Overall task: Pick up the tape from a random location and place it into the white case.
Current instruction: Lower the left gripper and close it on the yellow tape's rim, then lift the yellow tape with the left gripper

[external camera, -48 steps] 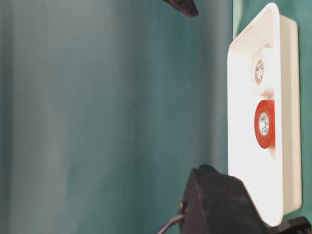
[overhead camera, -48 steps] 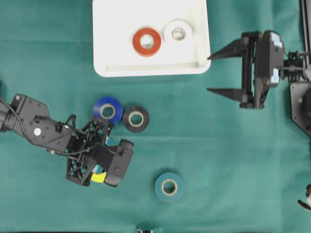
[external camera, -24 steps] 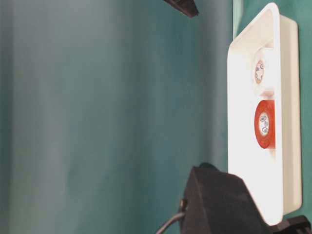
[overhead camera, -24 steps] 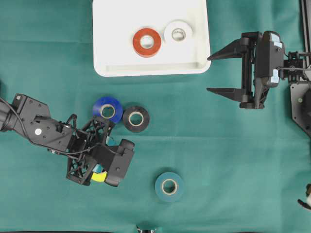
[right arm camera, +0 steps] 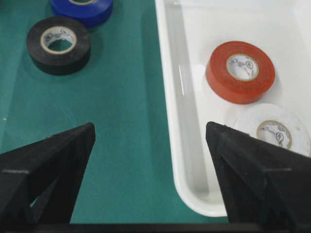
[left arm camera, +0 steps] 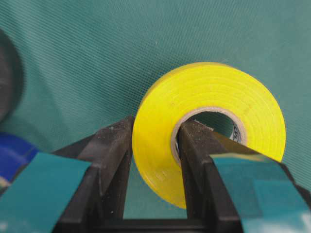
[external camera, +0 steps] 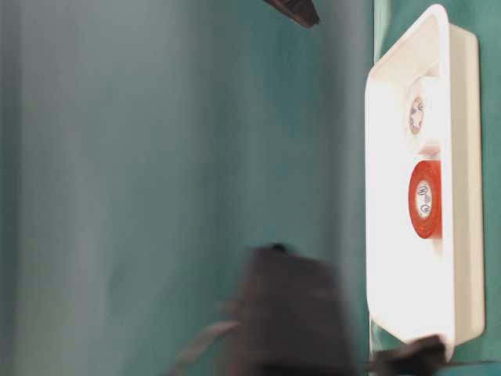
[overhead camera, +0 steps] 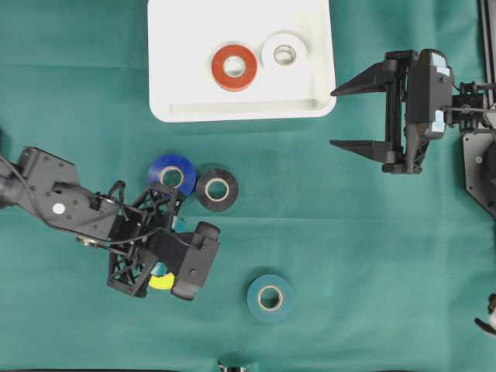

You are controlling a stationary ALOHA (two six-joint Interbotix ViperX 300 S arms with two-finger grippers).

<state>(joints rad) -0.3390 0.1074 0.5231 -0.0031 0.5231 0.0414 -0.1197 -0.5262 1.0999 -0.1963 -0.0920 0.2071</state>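
yellow tape (left arm camera: 204, 131): lying roughly flat in the left gripper (left arm camera: 154, 160), its hole facing up, one finger (left arm camera: 197, 160) reaching through the hole and the other pressing on the outer face
where: hanging over the green cloth (overhead camera: 372, 256), below the blue roll (overhead camera: 171, 173) in the overhead view, well apart from the white case (overhead camera: 178, 85)
left gripper: clamping narrow on the yellow tape
right gripper (overhead camera: 349, 116): spreading wide, carrying nothing, hovering just beside the case's right corner
white case: lying flat at the top, holding a red roll (overhead camera: 234, 67) and a white roll (overhead camera: 284, 52) side by side
loose on cloth: blue roll touching a black roll (overhead camera: 216, 189); a teal roll (overhead camera: 270, 297) sitting apart, lower down
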